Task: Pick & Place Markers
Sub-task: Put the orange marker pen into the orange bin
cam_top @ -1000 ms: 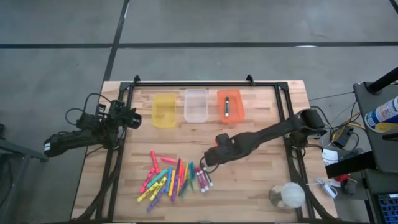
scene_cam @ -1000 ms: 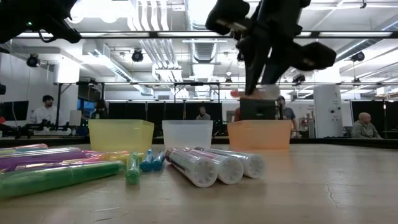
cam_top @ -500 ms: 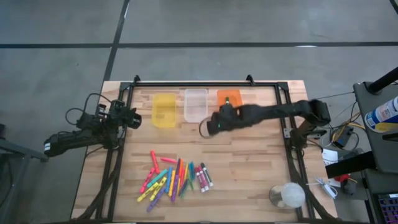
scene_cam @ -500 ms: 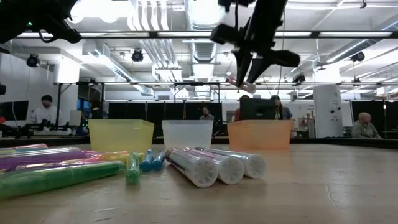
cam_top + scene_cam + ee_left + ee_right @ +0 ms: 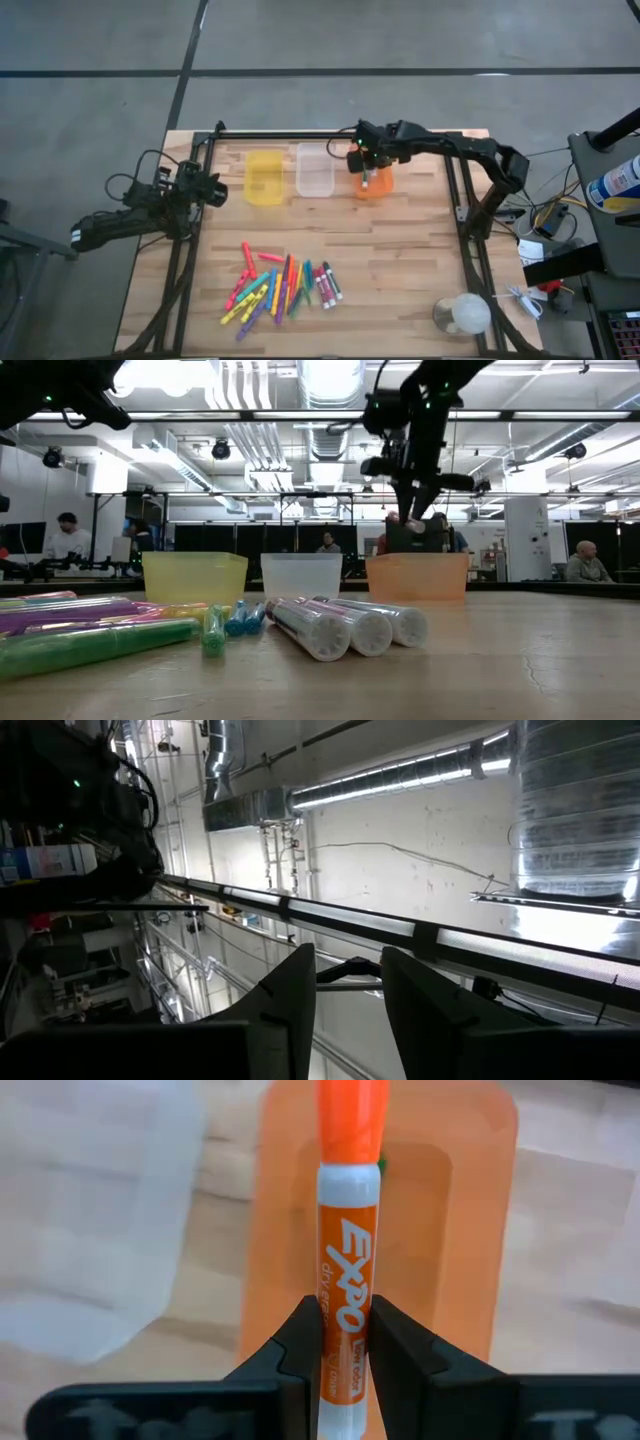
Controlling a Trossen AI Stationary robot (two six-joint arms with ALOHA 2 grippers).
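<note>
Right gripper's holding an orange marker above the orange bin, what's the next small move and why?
Probably open the right gripper to drop the marker. It is clamped between the fingers directly over the orange bin, and the low view shows the gripper just above the bin's rim. The left gripper waits at the table's left edge.

I see the bench (image 5: 420, 260) as pale planked wood, matt. The three bins (image 5: 314, 168) look like thin translucent plastic. My orange marker (image 5: 347, 1280) has a smooth, glossy plastic barrel.
</note>
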